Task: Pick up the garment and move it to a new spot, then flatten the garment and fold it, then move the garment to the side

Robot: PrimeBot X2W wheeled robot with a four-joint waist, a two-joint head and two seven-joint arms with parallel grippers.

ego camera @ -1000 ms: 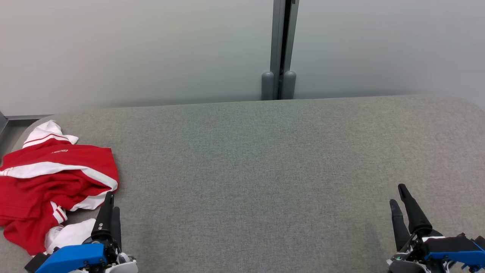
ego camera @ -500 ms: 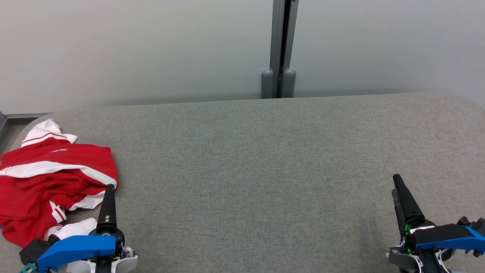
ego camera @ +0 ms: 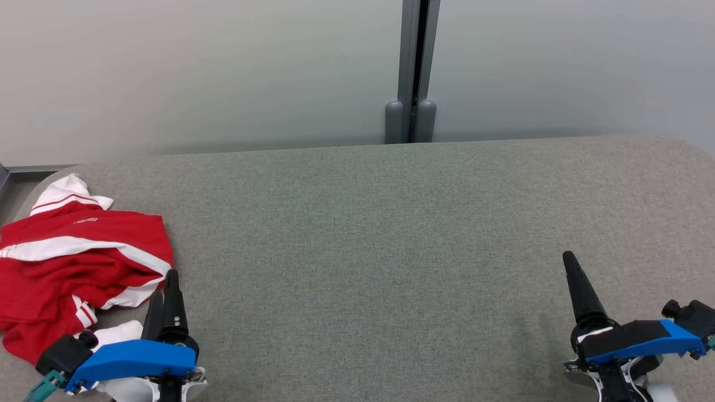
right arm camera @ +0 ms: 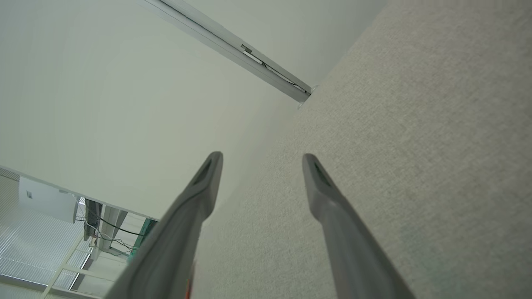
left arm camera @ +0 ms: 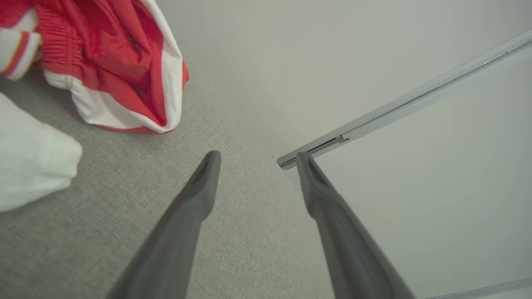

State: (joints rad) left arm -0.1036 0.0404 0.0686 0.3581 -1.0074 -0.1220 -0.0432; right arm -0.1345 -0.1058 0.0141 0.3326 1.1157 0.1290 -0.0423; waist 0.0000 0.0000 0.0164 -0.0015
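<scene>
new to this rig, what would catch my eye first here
The crumpled red and white garment at the left end of the grey table stands out first. Then come the two blue-bodied grippers near the bottom: the left gripper just beside the garment, the right gripper far off over bare table, both open and empty.

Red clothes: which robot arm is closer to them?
Left. The left gripper, jaws open, sits just beside the red garment at the left end of the table. The right gripper is far off across the grey top.
</scene>
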